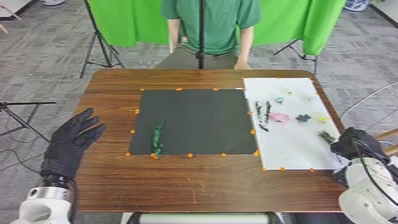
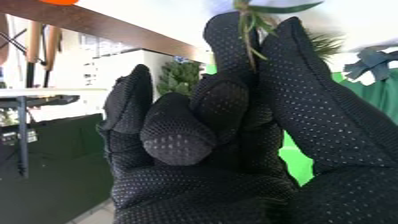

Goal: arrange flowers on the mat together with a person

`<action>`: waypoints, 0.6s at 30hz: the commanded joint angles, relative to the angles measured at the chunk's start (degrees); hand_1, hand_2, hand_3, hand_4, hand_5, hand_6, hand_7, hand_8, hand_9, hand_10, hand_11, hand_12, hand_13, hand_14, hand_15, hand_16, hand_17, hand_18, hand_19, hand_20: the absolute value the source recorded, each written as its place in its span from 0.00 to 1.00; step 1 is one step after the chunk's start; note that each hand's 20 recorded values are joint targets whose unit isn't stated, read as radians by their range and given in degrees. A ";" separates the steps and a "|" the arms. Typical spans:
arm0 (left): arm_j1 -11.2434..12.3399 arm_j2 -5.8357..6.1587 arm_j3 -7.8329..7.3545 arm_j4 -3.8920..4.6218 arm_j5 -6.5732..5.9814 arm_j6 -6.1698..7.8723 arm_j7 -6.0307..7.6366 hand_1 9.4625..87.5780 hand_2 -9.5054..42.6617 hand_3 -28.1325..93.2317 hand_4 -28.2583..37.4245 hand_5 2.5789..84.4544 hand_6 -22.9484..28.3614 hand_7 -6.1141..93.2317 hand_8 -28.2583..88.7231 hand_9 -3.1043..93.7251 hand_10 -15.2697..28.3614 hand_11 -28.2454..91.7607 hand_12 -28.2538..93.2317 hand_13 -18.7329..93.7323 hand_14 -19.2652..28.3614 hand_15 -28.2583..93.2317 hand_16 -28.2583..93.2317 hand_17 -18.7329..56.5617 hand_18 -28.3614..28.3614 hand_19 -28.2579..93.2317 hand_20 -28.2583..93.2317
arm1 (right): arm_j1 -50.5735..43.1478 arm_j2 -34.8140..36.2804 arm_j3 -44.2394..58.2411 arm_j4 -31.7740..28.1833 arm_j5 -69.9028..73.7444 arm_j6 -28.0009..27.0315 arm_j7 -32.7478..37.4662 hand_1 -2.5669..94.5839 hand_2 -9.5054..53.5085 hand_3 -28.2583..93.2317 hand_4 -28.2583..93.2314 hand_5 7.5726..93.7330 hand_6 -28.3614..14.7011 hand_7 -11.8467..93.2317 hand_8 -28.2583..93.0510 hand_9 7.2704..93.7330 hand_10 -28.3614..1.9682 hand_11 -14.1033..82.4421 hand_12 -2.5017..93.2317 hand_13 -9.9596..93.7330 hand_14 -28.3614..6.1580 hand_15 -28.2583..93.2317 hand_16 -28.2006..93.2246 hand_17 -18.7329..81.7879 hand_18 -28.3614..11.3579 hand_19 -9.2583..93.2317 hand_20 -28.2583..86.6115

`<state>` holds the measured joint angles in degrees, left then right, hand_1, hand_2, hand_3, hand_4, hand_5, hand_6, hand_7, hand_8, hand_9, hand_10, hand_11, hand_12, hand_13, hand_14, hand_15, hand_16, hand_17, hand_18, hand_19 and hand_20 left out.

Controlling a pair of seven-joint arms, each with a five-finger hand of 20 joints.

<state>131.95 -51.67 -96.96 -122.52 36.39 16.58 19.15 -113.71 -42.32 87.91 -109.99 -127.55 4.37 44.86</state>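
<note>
Barely apart, right fingers [image 1: 345, 142] on sprig [image 2: 248, 24]

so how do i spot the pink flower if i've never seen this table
On the brown table, the white mat lies right of the black mat. Around its middle, between two dark stems and a dark flower, is the pink flower: the only pink thing there, and larger than that dark flower.

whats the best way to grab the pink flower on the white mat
Probably a light pinch across its bloom from above, closing from the near and far sides. The pink flower is roundish, with dark twigs close on its left and a dark flower to its right, so those sides look tighter.
</note>
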 commanded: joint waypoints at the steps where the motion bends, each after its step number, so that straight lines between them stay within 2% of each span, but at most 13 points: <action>1: 0.87 -0.55 0.03 0.09 0.25 0.12 -0.51 0.25 0.25 0.81 0.04 0.45 0.52 0.23 0.17 0.38 0.67 0.47 0.35 0.45 0.77 0.51 0.22 0.22 0.90 0.65 0.28 | -2.82 -1.36 -1.36 0.95 0.85 0.54 -1.13 0.51 0.00 0.89 0.03 0.82 0.65 0.45 0.31 0.82 0.63 0.74 0.61 0.82 0.59 0.89 0.51 0.56 0.21 0.92 0.60; 5: 0.93 -0.56 0.08 0.10 0.14 0.12 -0.40 0.25 0.25 0.81 0.04 0.45 0.52 0.23 0.17 0.38 0.67 0.47 0.35 0.45 0.77 0.51 0.22 0.22 0.90 0.65 0.28 | -3.06 -1.00 -0.77 -0.54 0.19 2.89 -2.32 0.49 0.00 0.89 0.05 0.83 0.66 0.52 0.32 0.84 0.64 0.79 0.53 0.84 0.59 0.91 0.51 0.57 0.20 0.94 0.60; 13: 1.03 -0.51 0.01 0.01 0.17 0.22 -0.41 0.25 0.25 0.81 0.04 0.45 0.52 0.23 0.17 0.38 0.67 0.47 0.35 0.45 0.77 0.51 0.22 0.22 0.90 0.65 0.28 | -1.72 0.36 0.21 -6.24 0.18 9.08 -3.47 0.45 0.00 0.91 0.05 0.89 0.68 0.54 0.36 0.90 0.65 0.84 0.52 0.90 0.59 0.94 0.51 0.61 0.16 0.99 0.61; 18: 1.42 -0.32 -0.20 -0.19 0.06 0.60 -0.25 0.25 0.25 0.81 0.04 0.45 0.52 0.23 0.17 0.38 0.67 0.47 0.35 0.45 0.77 0.51 0.22 0.22 0.90 0.65 0.28 | 1.79 1.33 -1.41 -9.52 0.00 13.59 -5.29 0.42 0.01 0.93 0.05 0.93 0.70 0.55 0.35 0.94 0.66 0.86 0.51 0.92 0.58 0.96 0.51 0.64 0.16 1.00 0.63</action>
<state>132.15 -51.72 -97.01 -122.54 36.38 16.62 19.18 -116.02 -42.51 87.70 -115.21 -126.64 12.93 42.00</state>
